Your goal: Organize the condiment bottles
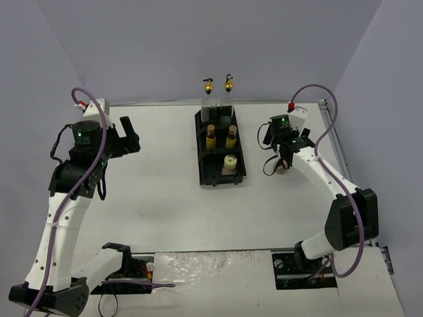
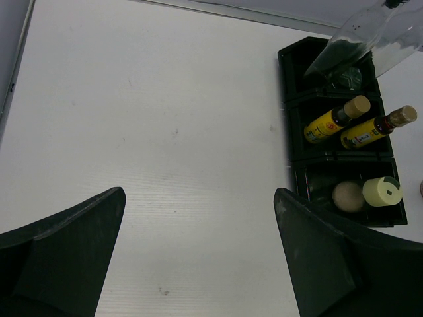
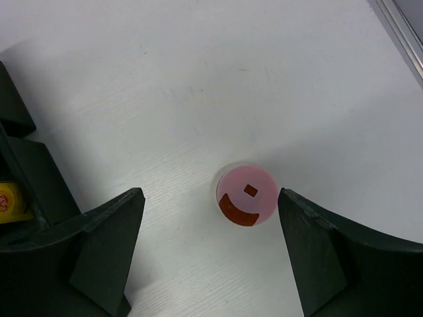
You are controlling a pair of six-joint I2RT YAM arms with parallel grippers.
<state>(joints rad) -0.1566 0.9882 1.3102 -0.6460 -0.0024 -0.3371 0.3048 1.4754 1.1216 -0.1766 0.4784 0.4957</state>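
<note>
White table (image 1: pixel 145 198), two amber bottles (image 1: pixel 211 137) — one tray (image 1: pixel 215 179)

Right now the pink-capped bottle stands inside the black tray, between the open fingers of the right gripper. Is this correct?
No: the pink-capped bottle stands on the table, not in the black tray; the right wrist view shows it, between the open fingers of the right gripper.

Tall clear plastic bottles with gold pourer tops (image 1: pixel 207 104): two, upright, side by side in the far compartment of the black compartmented tray (image 1: pixel 200 158).
Short amber-yellow bottles with tan caps (image 1: pixel 211 137): two, yellow-labelled, side by side in the middle compartment.
Cream bottle (image 1: pixel 229 162): in the near compartment, towards its right side.
Pink-capped bottle (image 3: pixel 248 195): upright on the white table (image 1: pixel 158 191), right of the tray and apart from it.
</note>
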